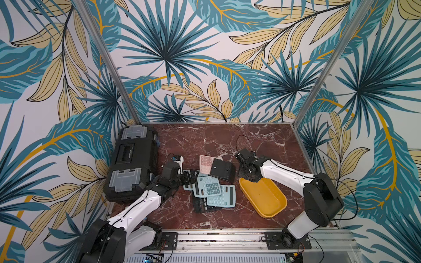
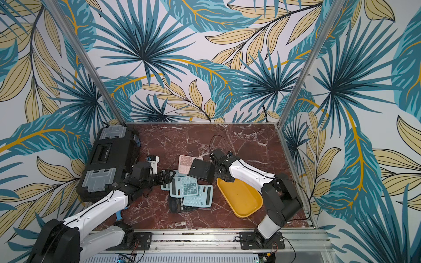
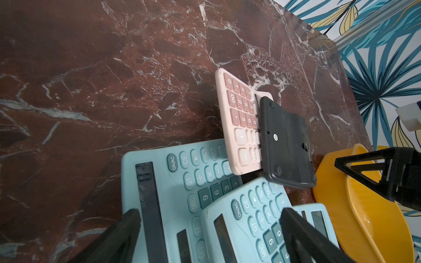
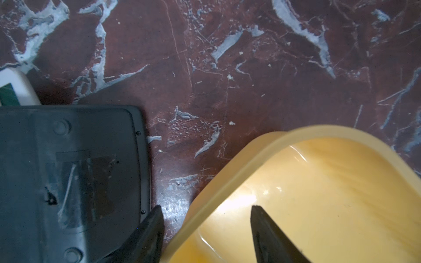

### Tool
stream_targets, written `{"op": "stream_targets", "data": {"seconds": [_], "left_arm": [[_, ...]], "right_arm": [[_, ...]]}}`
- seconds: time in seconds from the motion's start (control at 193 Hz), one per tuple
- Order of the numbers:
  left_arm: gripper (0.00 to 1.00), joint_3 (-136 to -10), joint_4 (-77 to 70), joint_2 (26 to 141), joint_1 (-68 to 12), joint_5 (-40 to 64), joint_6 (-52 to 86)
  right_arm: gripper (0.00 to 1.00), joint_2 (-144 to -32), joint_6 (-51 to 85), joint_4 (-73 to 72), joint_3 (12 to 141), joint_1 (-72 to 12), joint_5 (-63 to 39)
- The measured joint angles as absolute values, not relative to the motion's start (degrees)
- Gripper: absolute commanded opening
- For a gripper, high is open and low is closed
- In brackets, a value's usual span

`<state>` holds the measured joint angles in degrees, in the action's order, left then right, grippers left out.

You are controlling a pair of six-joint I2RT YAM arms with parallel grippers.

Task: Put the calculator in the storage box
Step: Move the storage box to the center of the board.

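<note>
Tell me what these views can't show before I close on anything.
- Face-down calculator: back up in every view, keys hidden underneath.
- Pink calculator: display end mostly covered by it in both top views.
- Buried black calculator: mostly under the blue calculators in both top views.
- Right pincer: straddles the storage box rim in the right wrist view, contact unclear; in top views its wrist hides the fingers.

Glossy plastic storage box (image 4: 319, 182), matt black calculator back (image 4: 68, 170), seemingly polished marble-look tabletop (image 4: 205, 68)
</note>
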<state>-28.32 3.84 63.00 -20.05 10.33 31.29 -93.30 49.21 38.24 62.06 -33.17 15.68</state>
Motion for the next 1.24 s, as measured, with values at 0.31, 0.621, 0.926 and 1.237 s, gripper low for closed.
{"op": "stream_targets", "data": {"seconds": [0.31, 0.621, 0.926, 1.237], "left_arm": [[1.00, -28.3, 3.8, 62.6, -20.1, 10.3, 31.3], [1.00, -28.3, 3.8, 62.5, -20.1, 10.3, 31.3], [1.00, -28.3, 3.8, 62.4, -20.1, 10.3, 31.3], [1.00, -28.3, 3.8, 62.4, -20.1, 10.2, 31.3]], "right_arm": [[0.50, -93.4, 45.8, 39.0, 62.6, -33.2, 15.2], [0.60, -97.8, 41.3, 39.7, 66.6, -34.2, 12.1], [0.42, -103.1, 38.8, 42.9, 69.4, -35.4, 12.1], [0.13, -103.8, 34.9, 45.1, 72.8, -36.1, 13.5]]}}
